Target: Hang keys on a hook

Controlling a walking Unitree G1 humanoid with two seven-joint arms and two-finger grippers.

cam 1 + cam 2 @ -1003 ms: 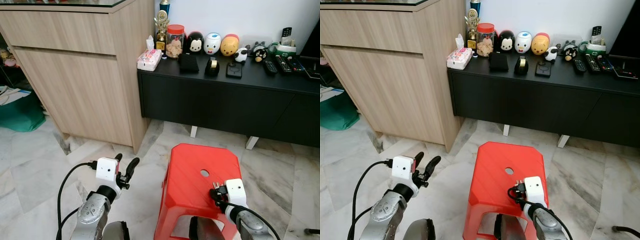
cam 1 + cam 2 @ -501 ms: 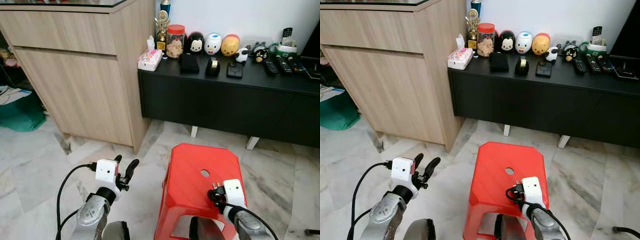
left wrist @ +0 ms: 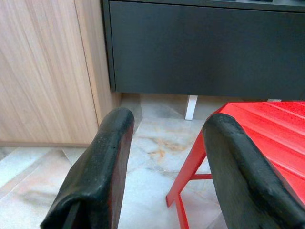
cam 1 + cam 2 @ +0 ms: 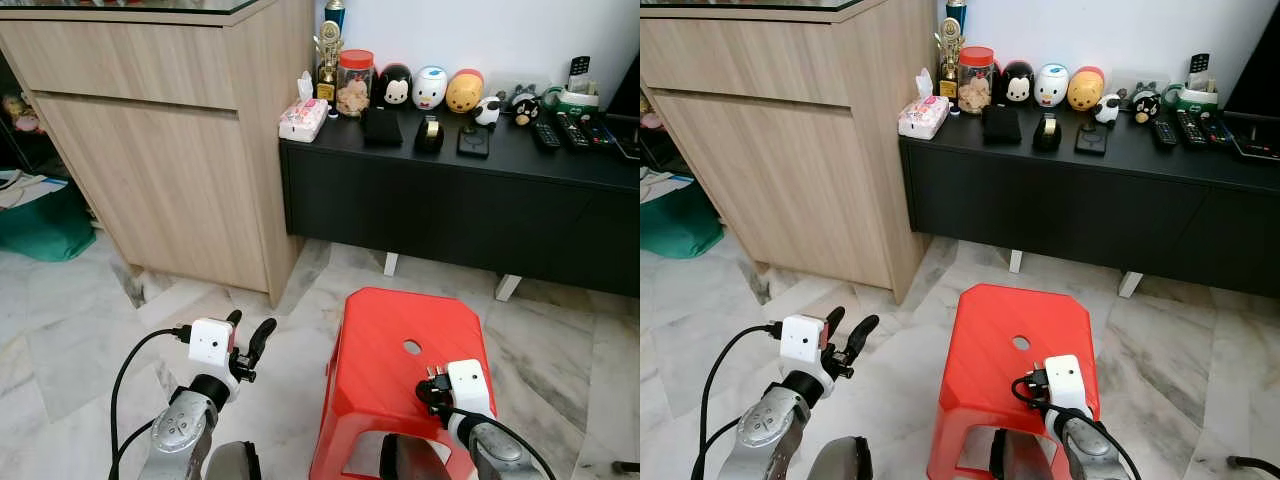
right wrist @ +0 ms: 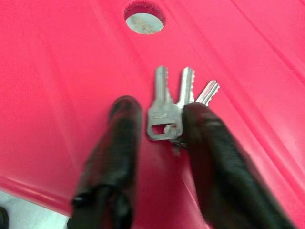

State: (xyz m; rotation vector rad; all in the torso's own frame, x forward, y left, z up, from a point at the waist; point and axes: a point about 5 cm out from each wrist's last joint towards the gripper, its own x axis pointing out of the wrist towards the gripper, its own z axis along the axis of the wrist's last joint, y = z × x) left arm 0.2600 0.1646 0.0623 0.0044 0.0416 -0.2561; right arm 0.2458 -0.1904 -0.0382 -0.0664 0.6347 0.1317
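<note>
Now, over the red plastic stool (image 4: 400,370), my right gripper (image 5: 157,126) straddles a bunch of three silver keys (image 5: 171,102) lying flat on the seat near its round hole (image 5: 144,16), fingers parted, nothing pinched yet. My left gripper (image 3: 167,157) hangs spread and empty above the marble floor (image 4: 70,330), left of the stool. I would close squarely across the key heads, then lift straight up. No hook is visible yet.

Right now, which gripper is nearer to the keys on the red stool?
Right. The right gripper has its fingers on either side of the keys on the red stool; the left gripper hovers over the floor beside the stool.
</note>
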